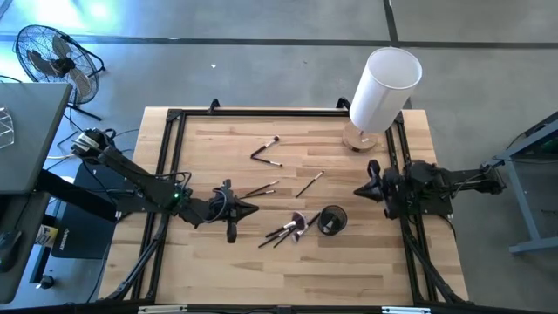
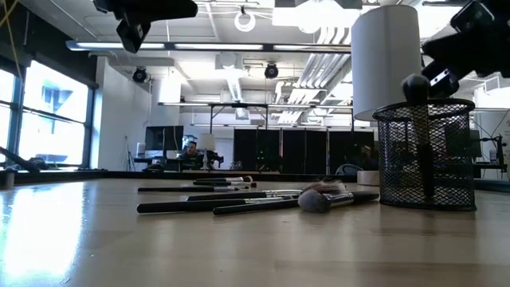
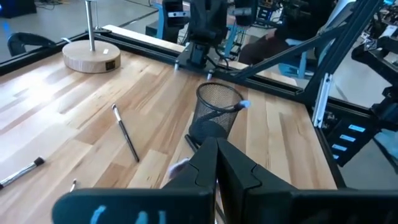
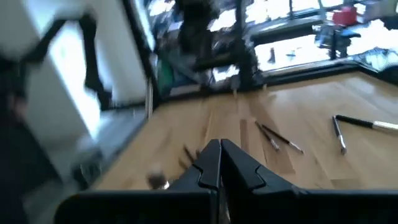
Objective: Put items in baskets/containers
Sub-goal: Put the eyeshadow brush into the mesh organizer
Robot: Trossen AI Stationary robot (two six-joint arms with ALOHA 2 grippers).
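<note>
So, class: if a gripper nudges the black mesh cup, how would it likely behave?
The black mesh cup is open wire mesh, so it is probably light and likely to slide on the smooth wooden table. It stands about as tall as it is wide, so tipping seems possible. The brush standing inside might rattle or shift.

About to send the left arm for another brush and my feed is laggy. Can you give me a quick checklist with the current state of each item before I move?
1. Left gripper empty, fingers shut: not ok for a pick, open them first.
2. Right gripper out of the way, at the table's right edge, shut: ok.
3. Black mesh cup upright: ok; one brush already stands in it.
4. Brushes reachable: ok, a cluster lies just left of the cup, others farther back.
5. White cylinder clear of the path: ok, it stands at the back right.
6. Exact count of loose brushes: cannot tell, some overlap.
</note>
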